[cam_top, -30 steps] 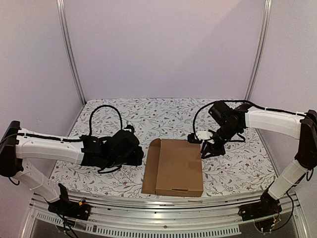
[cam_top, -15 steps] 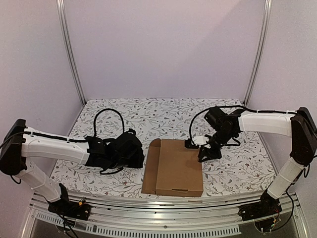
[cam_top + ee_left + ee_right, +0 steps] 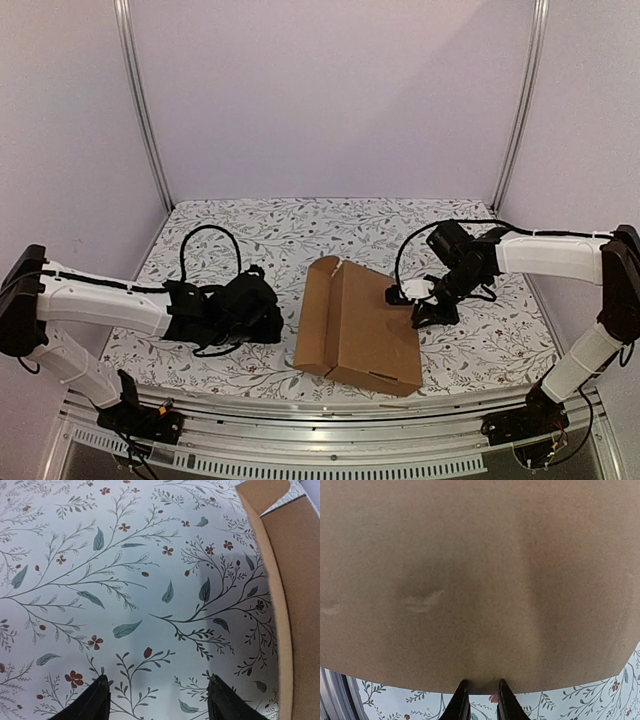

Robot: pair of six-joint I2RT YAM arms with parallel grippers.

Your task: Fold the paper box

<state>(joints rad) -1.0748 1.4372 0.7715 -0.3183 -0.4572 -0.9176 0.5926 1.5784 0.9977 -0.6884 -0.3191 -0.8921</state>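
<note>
The brown flat cardboard paper box (image 3: 365, 325) is tipped, its L side raised off the flower-print cloth table (image 3: 300, 225), in the middle, near the front edge, turned a bit crooked. The black two-finger left gripper (image 3: 272, 318) is hanging low to the L of the box, close but not touching. From its wrist cam (image 3: 157, 700) the box is running down the R side. The black two-finger right gripper (image 3: 420, 310) is sitting at the box's R edge, w/ its tips (image 3: 480, 700) touching the edge.
</note>
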